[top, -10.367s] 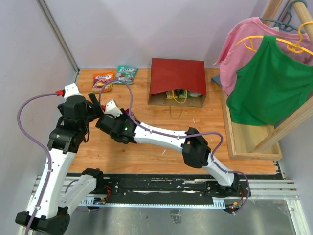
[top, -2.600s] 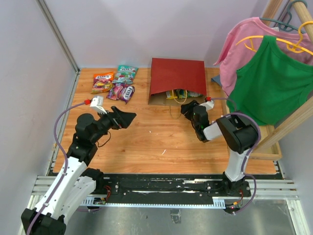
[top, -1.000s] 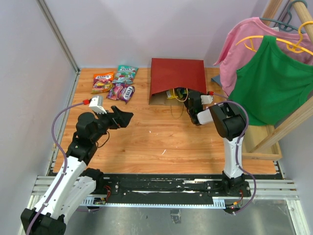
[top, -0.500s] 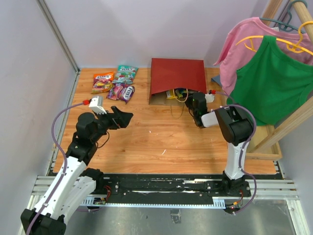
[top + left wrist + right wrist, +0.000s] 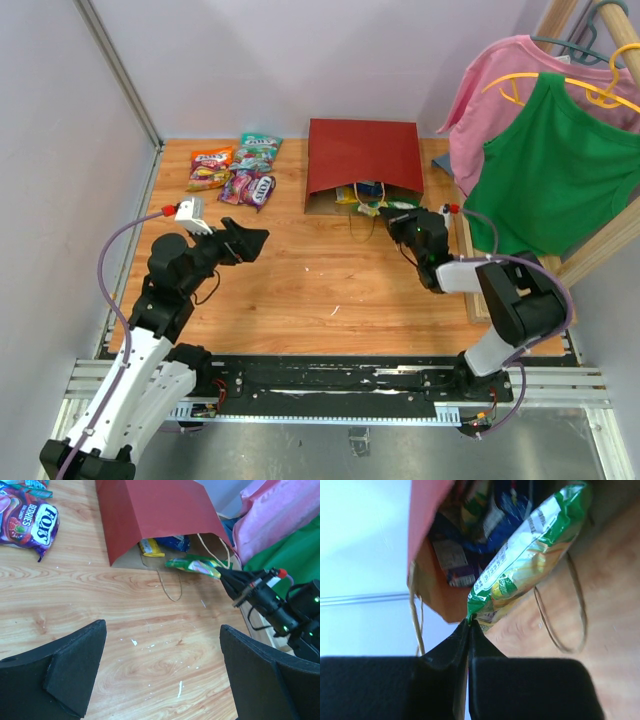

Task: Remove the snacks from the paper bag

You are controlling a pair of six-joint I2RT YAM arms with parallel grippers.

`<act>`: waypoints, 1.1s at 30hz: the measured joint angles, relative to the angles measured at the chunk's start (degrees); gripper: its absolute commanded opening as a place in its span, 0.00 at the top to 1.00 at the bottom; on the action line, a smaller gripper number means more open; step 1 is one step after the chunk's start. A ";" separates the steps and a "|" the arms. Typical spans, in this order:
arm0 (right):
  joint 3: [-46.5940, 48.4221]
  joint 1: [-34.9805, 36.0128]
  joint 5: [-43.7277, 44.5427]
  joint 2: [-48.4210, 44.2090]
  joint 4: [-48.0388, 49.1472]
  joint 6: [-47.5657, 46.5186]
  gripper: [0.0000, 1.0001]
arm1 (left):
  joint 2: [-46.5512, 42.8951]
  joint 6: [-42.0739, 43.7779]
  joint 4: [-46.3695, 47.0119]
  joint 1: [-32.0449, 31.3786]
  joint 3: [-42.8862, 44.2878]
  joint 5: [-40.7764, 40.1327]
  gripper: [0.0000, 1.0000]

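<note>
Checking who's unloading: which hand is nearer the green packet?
Right. The right hand pinches the green packet just outside the paper bag; the left hand is open, well off to the left.

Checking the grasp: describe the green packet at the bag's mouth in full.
The green packet is a glossy pouch, green with yellow and white print. The right gripper has its fingers shut on one corner, holding it tilted outside the open mouth of the paper bag. Contact with the bag is unclear.
</note>
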 measured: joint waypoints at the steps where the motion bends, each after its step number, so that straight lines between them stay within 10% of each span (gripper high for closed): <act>1: -1.81 0.02 -0.94 -1.75 -0.72 0.55 0.99 | -0.07 0.00 -0.17 0.00 0.02 -0.13 0.00; 22: -16.06 2.10 -9.25 -65.07 -43.74 -13.86 0.99 | -0.68 -0.20 -3.45 0.00 0.94 -4.59 0.00; 33: -18.08 2.10 -9.66 -68.94 -55.60 -19.76 0.99 | -1.11 -1.70 -3.41 0.00 0.94 -3.69 0.00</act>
